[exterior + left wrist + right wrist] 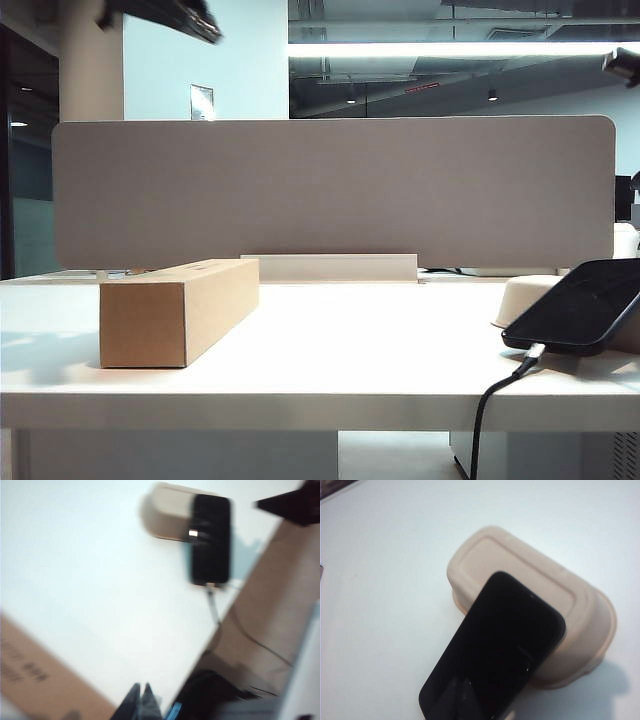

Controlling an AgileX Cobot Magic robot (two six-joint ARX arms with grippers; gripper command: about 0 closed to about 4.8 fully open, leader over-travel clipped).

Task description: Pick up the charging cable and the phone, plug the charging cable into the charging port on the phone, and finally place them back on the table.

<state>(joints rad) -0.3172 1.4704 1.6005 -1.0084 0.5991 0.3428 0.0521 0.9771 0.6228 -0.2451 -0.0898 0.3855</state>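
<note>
Right wrist view: phone point(495, 645) beyond closed fingers point(457, 697).

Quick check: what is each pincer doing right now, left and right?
Left pincer: shut, empty, above the table.
Right pincer: shut, empty, over the phone, which leans on the cream pad.

Exterior view: sharp, evenly lit by a ceiling light strip point(450, 48); the cardboard box point(178, 310) cast a soft shadow leftward on the worktop point(330, 370). Left wrist view: heavily motion-blurred, the worktop washed out to near white. Right wrist view: bright, slightly soft; the phone point(495, 650) lay glossy black, a pale shadow beside the cream pad point(520, 565).
</note>
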